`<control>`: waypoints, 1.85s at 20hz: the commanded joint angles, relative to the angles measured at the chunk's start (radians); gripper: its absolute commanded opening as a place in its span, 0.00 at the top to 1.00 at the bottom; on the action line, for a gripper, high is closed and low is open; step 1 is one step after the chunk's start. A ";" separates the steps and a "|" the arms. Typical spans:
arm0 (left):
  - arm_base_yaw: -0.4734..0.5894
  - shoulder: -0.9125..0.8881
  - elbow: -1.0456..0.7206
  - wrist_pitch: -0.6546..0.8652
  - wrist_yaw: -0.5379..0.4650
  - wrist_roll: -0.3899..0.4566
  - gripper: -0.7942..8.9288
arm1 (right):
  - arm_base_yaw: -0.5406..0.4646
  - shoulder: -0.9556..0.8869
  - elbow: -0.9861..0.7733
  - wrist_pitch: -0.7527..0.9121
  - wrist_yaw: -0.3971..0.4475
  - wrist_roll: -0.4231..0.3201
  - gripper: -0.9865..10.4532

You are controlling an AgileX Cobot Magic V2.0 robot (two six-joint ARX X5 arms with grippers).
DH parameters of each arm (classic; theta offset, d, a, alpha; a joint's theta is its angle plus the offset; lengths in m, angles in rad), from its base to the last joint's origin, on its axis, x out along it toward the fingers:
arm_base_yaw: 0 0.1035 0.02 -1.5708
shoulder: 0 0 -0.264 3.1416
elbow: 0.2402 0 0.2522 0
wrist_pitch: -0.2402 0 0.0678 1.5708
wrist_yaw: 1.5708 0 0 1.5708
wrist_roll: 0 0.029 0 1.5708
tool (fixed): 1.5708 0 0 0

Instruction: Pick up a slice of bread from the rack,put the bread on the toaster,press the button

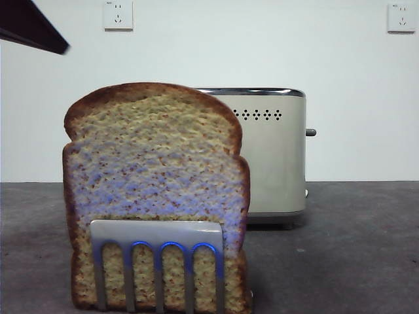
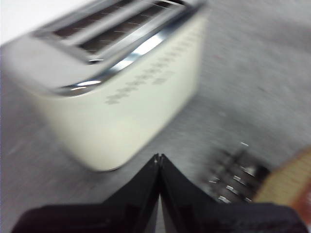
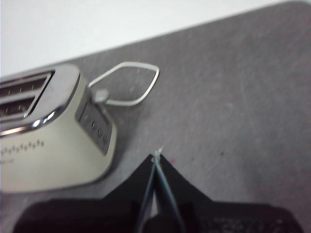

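The slice of bread [image 1: 154, 190] stands upright in the silver rack [image 1: 157, 261], near and large in the front view. Bread [image 2: 286, 182] and rack [image 2: 233, 177] also show blurred in the left wrist view. The cream toaster [image 1: 268, 154] stands behind, its button [image 1: 310, 132] sticking out of its right side. My left gripper [image 2: 159, 158] is shut and empty, above the table between toaster [image 2: 121, 92] and rack. My right gripper [image 3: 156, 158] is shut and empty, above bare table beside the toaster [image 3: 48, 136] and its button [image 3: 100, 94].
A white power cord [image 3: 129, 82] loops on the dark grey table [image 1: 353, 248] behind the toaster. A black arm tip [image 1: 33, 29] shows at the top left of the front view. Two wall sockets [image 1: 118, 14] sit on the white wall.
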 commanded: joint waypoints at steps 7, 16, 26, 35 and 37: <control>-0.195 0.067 0.177 -0.257 0.000 0.294 0.92 | 0.000 0.084 0.022 -0.059 -0.111 -0.001 0.91; -0.333 0.227 0.468 -0.589 -0.030 0.327 0.87 | 0.000 0.110 0.025 -0.105 -0.122 0.000 0.91; -0.526 0.500 0.575 -0.724 -0.188 0.312 0.62 | 0.000 0.110 0.025 -0.121 -0.180 -0.001 0.91; -0.538 0.675 0.575 -0.692 -0.268 0.302 0.62 | 0.000 0.110 0.025 -0.190 -0.186 -0.037 0.91; -0.538 0.705 0.575 -0.692 -0.270 0.300 0.63 | 0.000 0.110 0.025 -0.190 -0.186 -0.053 0.91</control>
